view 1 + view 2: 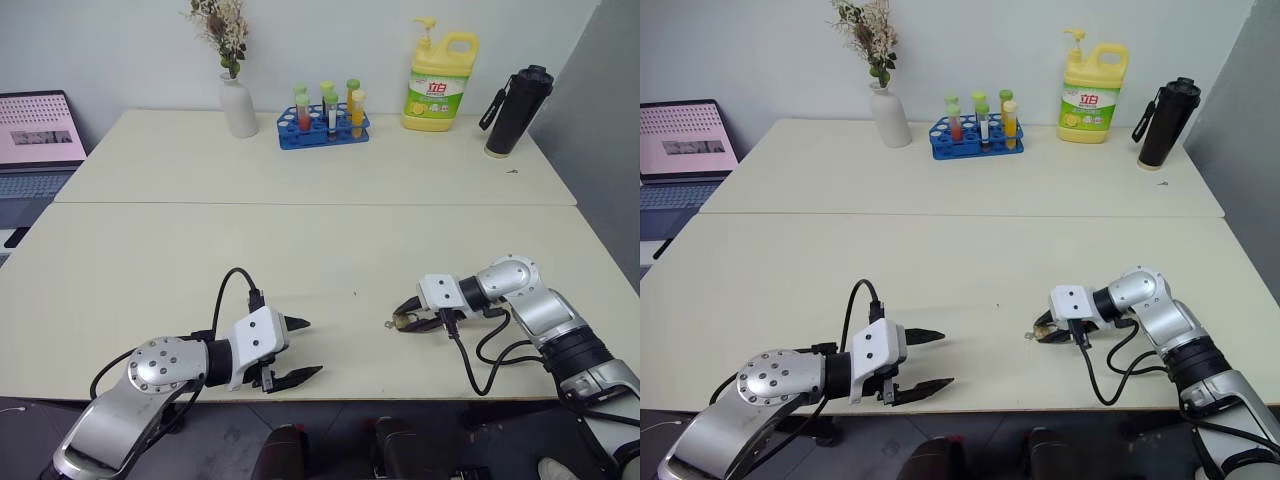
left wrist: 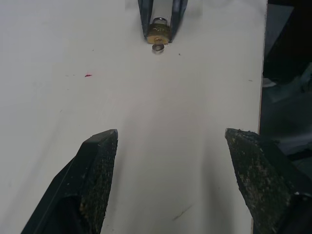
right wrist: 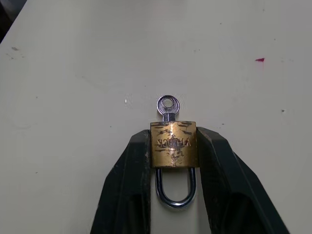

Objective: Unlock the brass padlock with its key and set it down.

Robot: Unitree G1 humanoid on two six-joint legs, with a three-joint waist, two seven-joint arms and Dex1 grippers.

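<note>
Clamping the brass padlock [image 3: 173,144] between its two black fingers [image 3: 127,185], the right gripper [image 1: 410,319] is holding it low over the cream table [image 1: 330,250]. Shackle is pointing back between the fingers; the key [image 3: 167,107] is sitting in the keyhole, bow sticking out past the fingertips. Left gripper [image 1: 294,351] is hovering with jaws spread wide, gripping nothing, well apart from the padlock and facing it.
</note>
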